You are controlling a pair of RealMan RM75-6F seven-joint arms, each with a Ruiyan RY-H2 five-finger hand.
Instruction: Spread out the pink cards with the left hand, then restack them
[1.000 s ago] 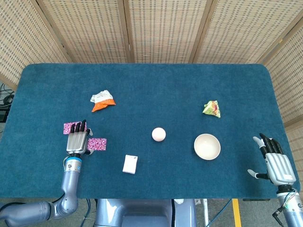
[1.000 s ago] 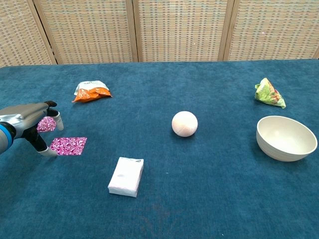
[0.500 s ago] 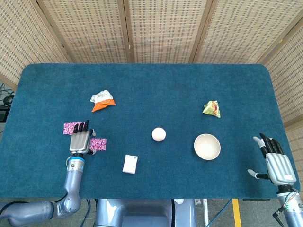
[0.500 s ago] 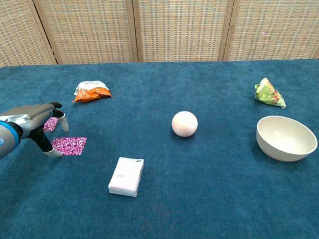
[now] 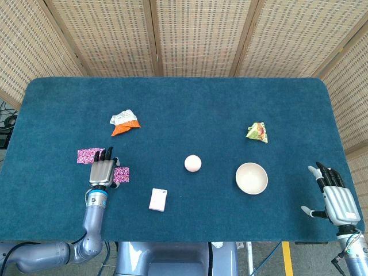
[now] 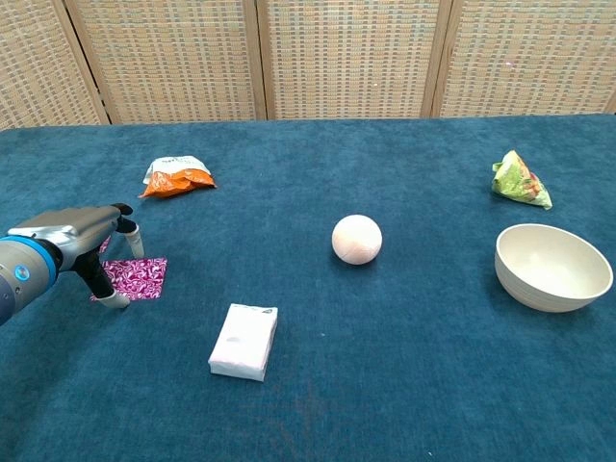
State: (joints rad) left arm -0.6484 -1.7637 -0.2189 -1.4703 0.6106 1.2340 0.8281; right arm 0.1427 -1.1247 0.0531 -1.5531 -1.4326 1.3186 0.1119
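The left hand lies flat over the blue table with its fingers stretched out and close together. It holds nothing. Its fingertips point toward 12 o'clock. From the chest view its thumb reaches down to the near pink card, but I cannot tell if it really touches.

The right hand sits at the table's 4 o'clock corner, fingers spread apart, holding nothing.

Since a second ago the left hand has slid a little toward 3 o'clock. It now covers more of the near card and shows more of the far pink card. The near card has shifted a little as well.

There are two pink cards, lying apart, at 9 o'clock from the ball. There is one ball, one white bowl, one white packet, one orange and white wrapper and one green wrapper.
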